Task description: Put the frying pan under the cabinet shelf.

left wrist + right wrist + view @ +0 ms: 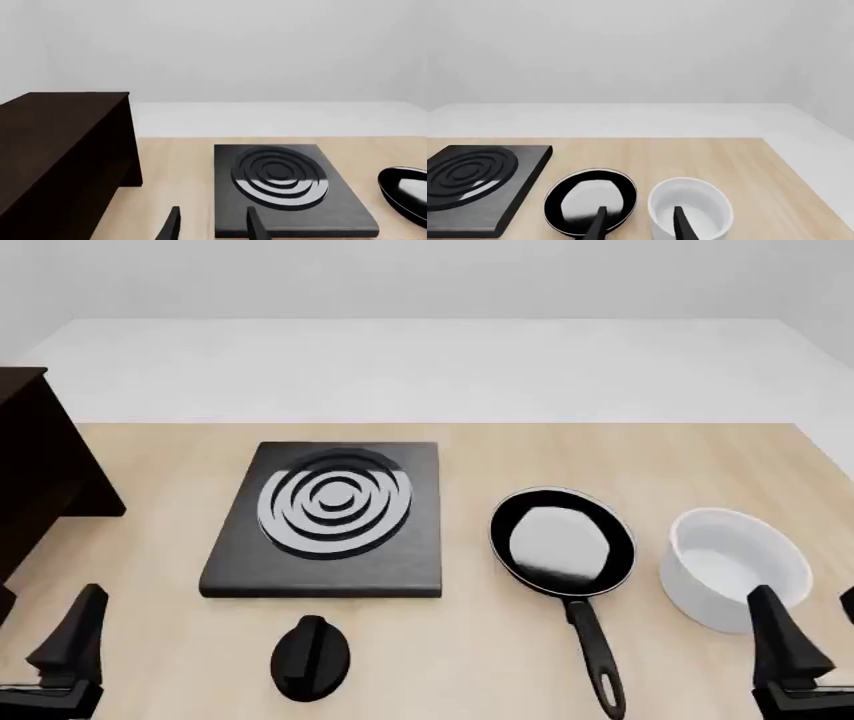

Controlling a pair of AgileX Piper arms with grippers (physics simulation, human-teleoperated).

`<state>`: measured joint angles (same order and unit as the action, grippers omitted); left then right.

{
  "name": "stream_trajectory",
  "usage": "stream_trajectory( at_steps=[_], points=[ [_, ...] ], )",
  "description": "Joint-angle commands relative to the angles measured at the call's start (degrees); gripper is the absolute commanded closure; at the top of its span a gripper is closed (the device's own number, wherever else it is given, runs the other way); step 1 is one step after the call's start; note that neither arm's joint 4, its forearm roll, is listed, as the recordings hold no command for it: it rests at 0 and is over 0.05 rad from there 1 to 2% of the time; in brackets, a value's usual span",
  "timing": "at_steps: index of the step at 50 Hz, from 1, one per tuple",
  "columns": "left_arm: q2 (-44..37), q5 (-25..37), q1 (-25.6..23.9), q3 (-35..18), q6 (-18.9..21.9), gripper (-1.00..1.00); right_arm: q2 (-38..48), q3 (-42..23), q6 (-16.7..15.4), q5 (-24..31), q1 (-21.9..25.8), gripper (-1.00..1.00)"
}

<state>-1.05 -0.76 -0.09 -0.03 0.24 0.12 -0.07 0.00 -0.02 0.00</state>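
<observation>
- While both arms sit low at the near edge, nothing is held: the right gripper [637,225] shows two fingers parted with empty air between them, and the left gripper [213,225] stands parted and empty too.
- Your pan [562,542] lies flat on the table [160,640] between the stove plate [327,520] and the bowl [738,568], its handle [591,645] running back toward the near edge on the right side.
- The cabinet [38,475] stands at the far left — well apart from the pan, with the stove plate between them.
- The bowl is just beside the pan; if your right arm swings in wide for the handle, you will likely knock the bowl away.
- A grip near the handle's end lets the heavy round part droop or twist — go closer to the pan body if you can.
- Carrying it low across the table risks clipping the stove plate or the black knob [312,657] in front of it.
- The cabinet may be out of the right arm's reach; a handover to the left arm could drop the pan.
- From these views you cannot see the opening under the shelf, so a tilted pan may jam on the cabinet edge.
</observation>
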Motion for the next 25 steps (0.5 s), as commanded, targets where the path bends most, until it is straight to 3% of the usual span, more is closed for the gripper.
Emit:
stream_trajectory(
  at_steps=[1, 13, 25],
  points=[
    [-3.27, -2.06, -0.62, -0.01, 0.67, -1.00, 0.23, -0.15, -0.02, -0.04, 0.00, -1.00],
    [-5.30, -1.41, -0.86, -2.97, 2.04, -1.00, 0.25, -0.15, -0.01, -0.04, 0.02, -1.00],
    [-9.75, -6.19, -6.58, -5.62, 9.84, -1.00, 0.24, -0.15, -0.01, -0.04, 0.00, -1.00]
  ],
)
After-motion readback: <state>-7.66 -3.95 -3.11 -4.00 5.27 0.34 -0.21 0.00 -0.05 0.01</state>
